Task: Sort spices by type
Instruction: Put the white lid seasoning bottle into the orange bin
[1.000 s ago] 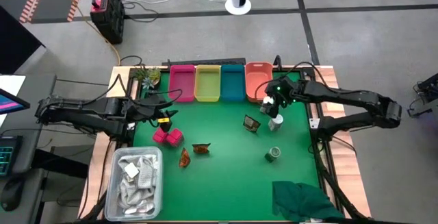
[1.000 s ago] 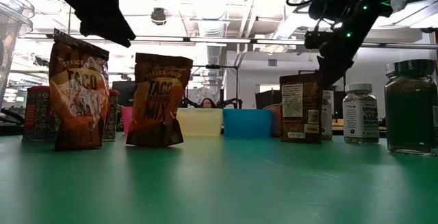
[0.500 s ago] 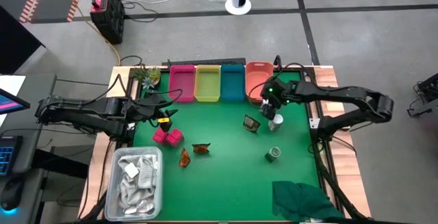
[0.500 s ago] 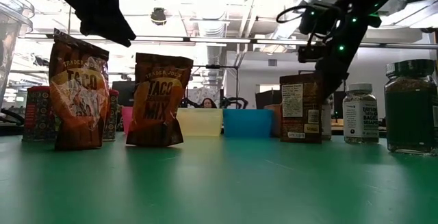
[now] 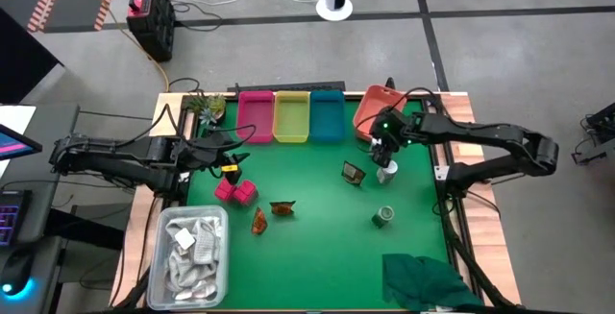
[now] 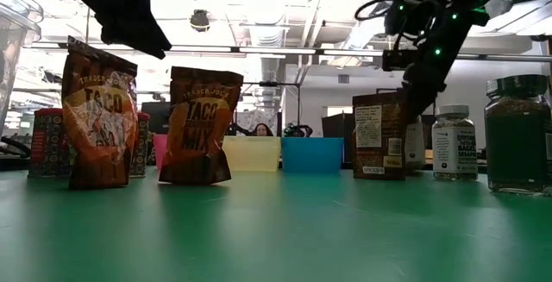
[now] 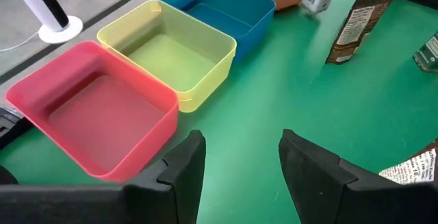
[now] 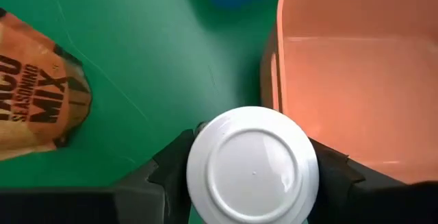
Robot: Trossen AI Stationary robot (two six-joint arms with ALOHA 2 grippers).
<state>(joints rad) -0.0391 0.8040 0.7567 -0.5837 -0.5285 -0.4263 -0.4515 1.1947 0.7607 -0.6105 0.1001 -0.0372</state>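
My right gripper (image 5: 382,147) (image 8: 250,176) is shut on a white-capped jar (image 8: 253,159) beside the orange bin (image 5: 373,108), which sits askew. A second white-capped jar (image 5: 387,171) (image 6: 454,142) stands just nearer. On the green mat stand a dark packet (image 5: 354,173), a green round jar (image 5: 383,217), two orange-brown sachets (image 5: 282,207) (image 5: 258,221) and two pink cubes (image 5: 235,191). My left gripper (image 5: 227,151) (image 7: 236,162) hangs open above the mat's left side, near the pink bin (image 7: 102,118), touching nothing. My right gripper pinches the white-capped jar between its two fingers (image 8: 168,172), one on each side just under the cap's rim (image 8: 200,172). The fingers come from above, pointing down. The cap hides the place of contact. The jar stays upright; whether its base rests on the mat I cannot tell.
Pink, yellow (image 5: 291,115) and blue (image 5: 327,114) bins line the mat's far edge. A clear tub of white packets (image 5: 192,254) fills the near left corner, a dark green cloth (image 5: 428,280) the near right. A small yellow tag sits on my left gripper.
My right gripper, holding the jar, has come down a little. The orange bin has turned askew and slid toward the table's right edge. My left arm has kept still.
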